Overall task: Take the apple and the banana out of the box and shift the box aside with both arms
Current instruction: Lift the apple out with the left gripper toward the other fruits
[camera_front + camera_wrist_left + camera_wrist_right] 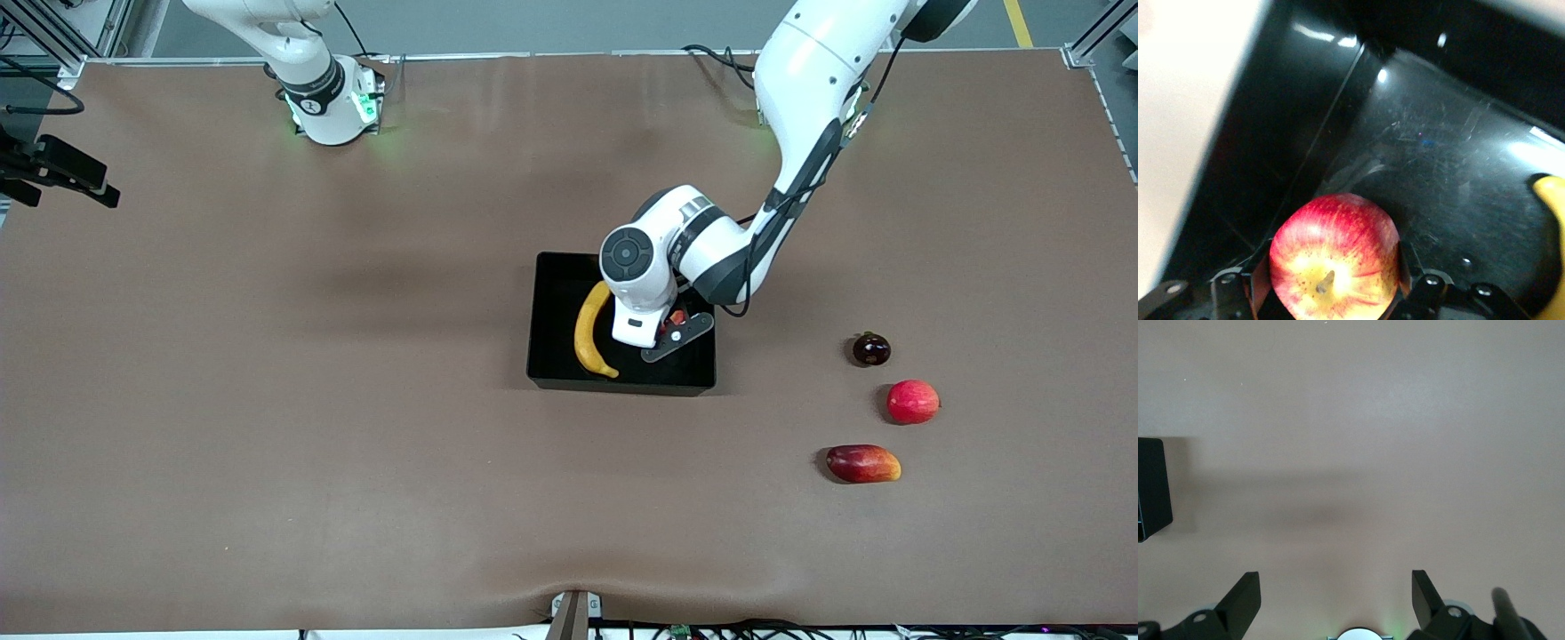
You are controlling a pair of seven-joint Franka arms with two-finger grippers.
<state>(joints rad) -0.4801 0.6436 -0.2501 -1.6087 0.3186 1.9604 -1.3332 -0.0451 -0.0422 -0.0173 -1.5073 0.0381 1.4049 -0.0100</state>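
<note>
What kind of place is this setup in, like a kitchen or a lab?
Most likely a robotics lab or test cell, not a kitchen: two white arms bolted to a brown-covered table, aluminium framing at the corners, loose cables along the edges. The left pincer holds an apple over a black tray.

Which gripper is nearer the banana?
Left. The left gripper is inside the box beside the banana, holding the apple. The right gripper waits over bare table.
</note>
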